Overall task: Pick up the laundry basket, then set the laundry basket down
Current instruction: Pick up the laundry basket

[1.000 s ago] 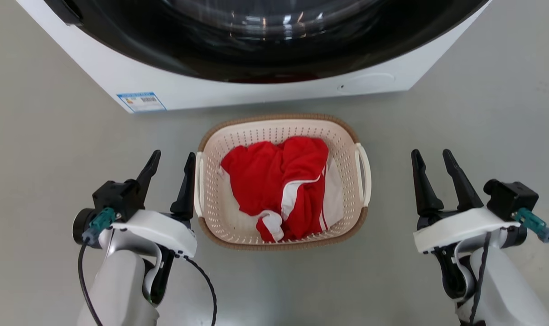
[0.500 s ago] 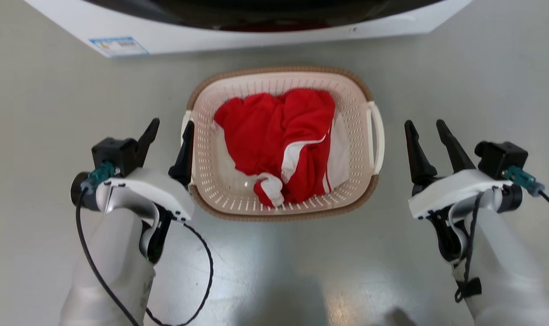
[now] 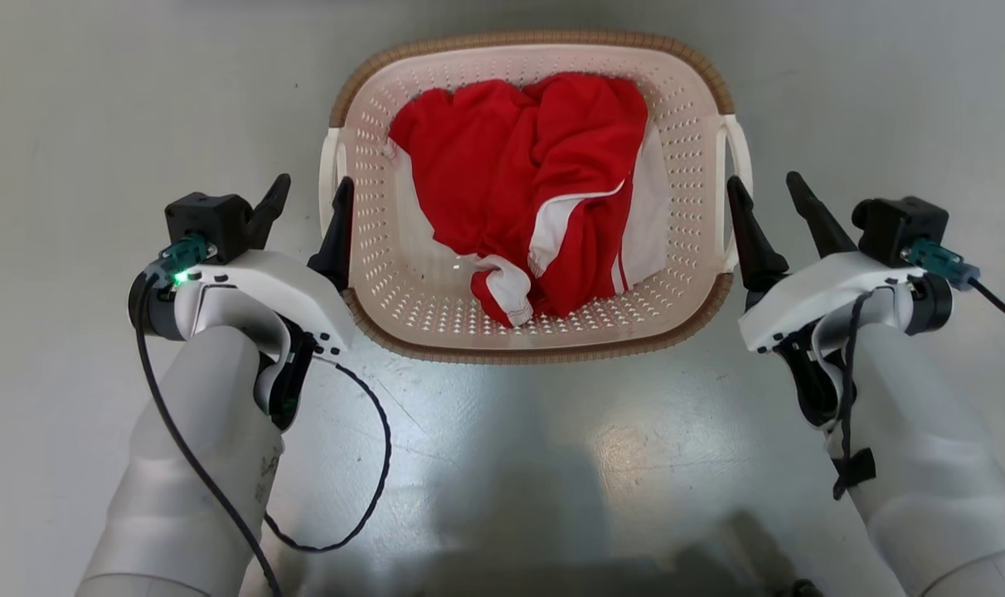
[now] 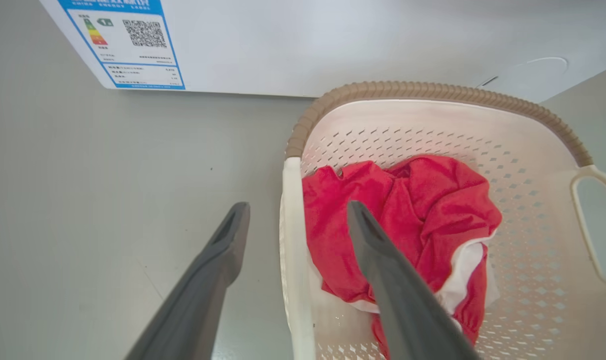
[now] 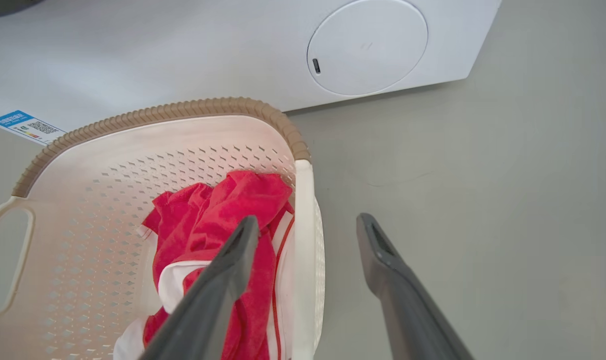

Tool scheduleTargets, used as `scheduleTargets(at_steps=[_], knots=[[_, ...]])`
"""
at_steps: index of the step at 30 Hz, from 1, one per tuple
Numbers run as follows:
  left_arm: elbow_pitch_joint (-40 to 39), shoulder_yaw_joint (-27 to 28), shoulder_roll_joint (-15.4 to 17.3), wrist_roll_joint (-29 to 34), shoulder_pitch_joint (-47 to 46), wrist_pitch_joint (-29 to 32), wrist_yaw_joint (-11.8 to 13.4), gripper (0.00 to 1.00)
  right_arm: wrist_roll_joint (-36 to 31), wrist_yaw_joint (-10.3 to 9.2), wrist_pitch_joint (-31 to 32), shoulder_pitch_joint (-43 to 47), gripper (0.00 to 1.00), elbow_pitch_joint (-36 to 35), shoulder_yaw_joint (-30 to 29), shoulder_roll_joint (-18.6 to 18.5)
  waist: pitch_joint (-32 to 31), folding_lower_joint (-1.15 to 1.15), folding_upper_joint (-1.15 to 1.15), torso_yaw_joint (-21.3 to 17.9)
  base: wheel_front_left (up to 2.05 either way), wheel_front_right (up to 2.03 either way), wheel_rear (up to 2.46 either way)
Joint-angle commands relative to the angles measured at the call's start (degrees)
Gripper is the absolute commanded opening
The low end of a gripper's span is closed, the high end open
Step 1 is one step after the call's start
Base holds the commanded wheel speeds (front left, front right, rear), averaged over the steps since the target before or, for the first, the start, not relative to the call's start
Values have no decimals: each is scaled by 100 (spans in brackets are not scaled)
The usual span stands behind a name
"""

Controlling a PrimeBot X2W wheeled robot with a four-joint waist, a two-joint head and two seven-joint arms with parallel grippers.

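1. The small cream perforated plastic laundry basket (image 3: 536, 356) with a brown woven-look rim sits on the grey floor (image 3: 96, 99). It holds a crumpled red-and-white garment (image 3: 511, 166), and a white washing machine (image 4: 333, 40) stands just behind the basket.
2. The left hand (image 3: 313, 181) is at the basket's left side and the right hand (image 3: 761, 178) at its right. Both have fingers spread and hold nothing.
3. In each wrist view a white loop handle (image 4: 293, 250) lies in the gap between the fingers. I cannot tell whether they are low enough.
4. Likely best: seat both handles deep, keep the inner fingers off the garment, close together and lift level.
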Motion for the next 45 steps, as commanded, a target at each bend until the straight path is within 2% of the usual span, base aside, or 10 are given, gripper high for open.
scheduleTargets(at_steps=[1,11,23,26,27,28,29,31,32,45], knots=[[33,22,165,-112,-61,-35,-34,100,98,1,-63,48,100,70,196,74,96,0,0,3,0,0,0],[800,-605,178,-645,-570,-35,-34,100,278,1,-63,-420,100,632,577,109,403,0,0,16,0,0,0],[1166,-1075,245,-1086,-932,-35,-34,100,462,1,-63,-705,100,756,875,138,656,0,0,2,0,0,0],[1223,-1185,262,-1188,-1003,-35,-34,73,530,1,-63,-760,100,831,942,147,688,0,0,7,0,0,0],[1235,-1215,267,-1222,-1021,-35,-34,51,550,1,-63,-774,85,850,958,151,692,0,0,7,0,0,0],[1245,-1242,272,-1254,-1038,-35,-34,43,571,1,-63,-786,47,868,974,155,695,0,0,9,0,0,0],[1257,-1268,275,-1287,-1052,-35,-34,33,592,1,-63,-796,44,884,993,157,697,0,0,10,0,0,0],[1285,-1325,278,-1349,-1072,-35,-34,11,638,1,-63,-813,1,915,1043,161,691,0,0,10,0,0,0],[1299,-1355,278,-1378,-1078,-35,-34,0,660,1,-63,-820,0,928,1069,163,684,0,0,8,0,0,0],[1623,-1746,222,-1784,-932,-29,-34,0,962,1,-63,-694,0,1074,1394,171,82,0,0,-65,0,0,0]])
